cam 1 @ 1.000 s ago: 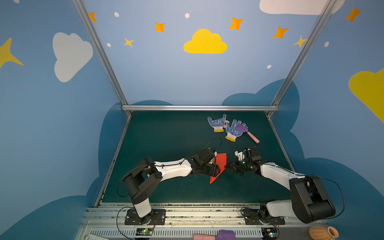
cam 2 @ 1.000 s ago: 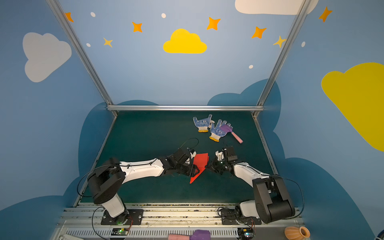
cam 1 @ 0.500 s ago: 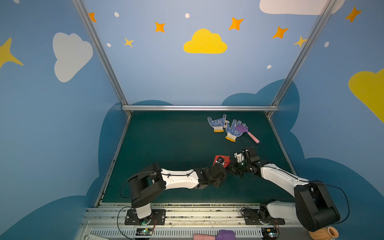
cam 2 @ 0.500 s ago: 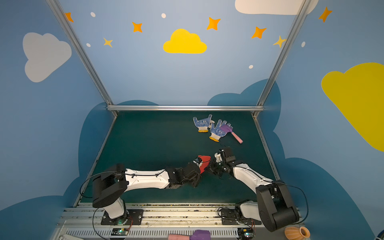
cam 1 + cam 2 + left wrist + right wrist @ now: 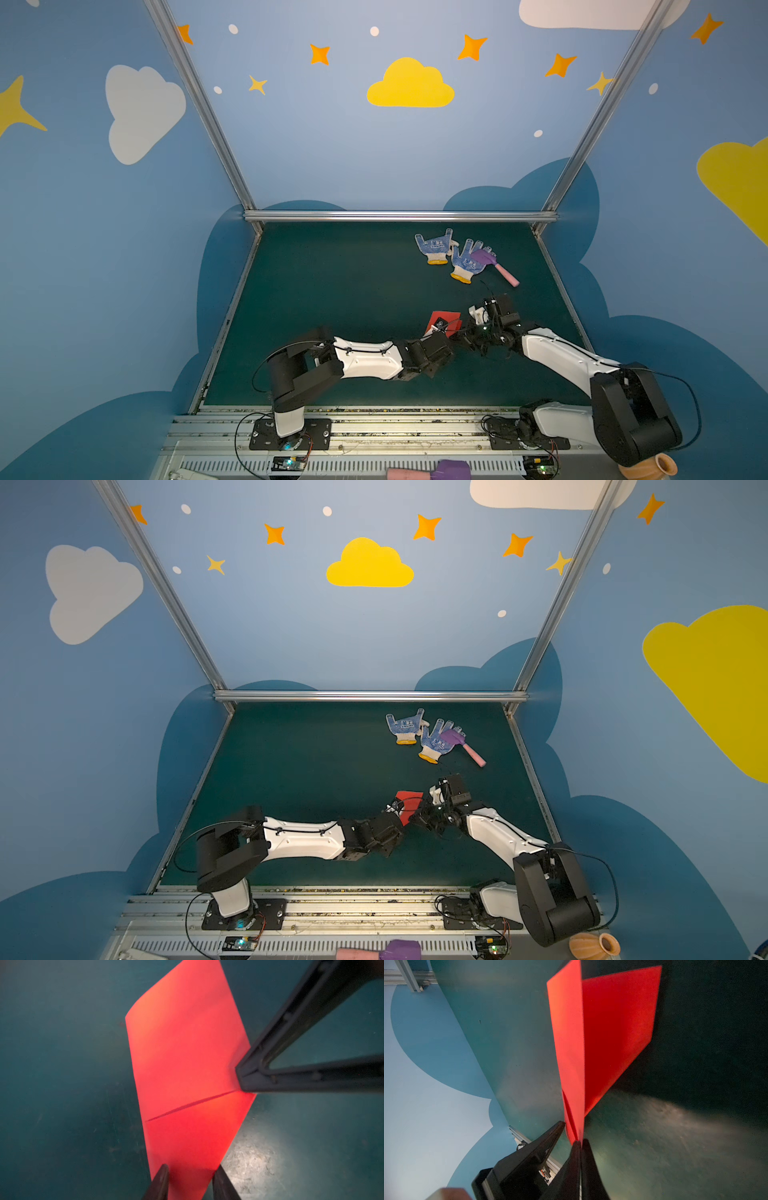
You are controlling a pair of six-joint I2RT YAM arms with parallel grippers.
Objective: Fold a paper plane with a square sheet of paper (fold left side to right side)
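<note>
The square sheet of paper (image 5: 448, 321) (image 5: 409, 799) is bright red, folded, and held up above the green mat between the two arms. My right gripper (image 5: 580, 1143) (image 5: 462, 332) is shut on its narrow end, and two red flaps (image 5: 612, 1022) fan out beyond it. My left gripper (image 5: 191, 1169) (image 5: 437, 329) comes in from the near side. Its jaws stand apart, astride the paper's narrow end (image 5: 187, 1064), one fingertip at each edge. A crease runs across the paper to the right gripper's fingertip (image 5: 245, 1080). No finished paper plane shows.
Two blue-dotted white gloves (image 5: 434, 249) (image 5: 466, 262) and a purple-and-pink toy shovel (image 5: 496, 266) lie at the back right of the mat (image 5: 332, 291). A second shovel (image 5: 432, 473) and an orange vase (image 5: 646, 469) sit by the front rail. Metal frame rails edge the mat.
The left arm has swung from the paper's left side round to its near side, and its jaws have narrowed. The paper has turned in the right gripper's hold and shows less red from above.
</note>
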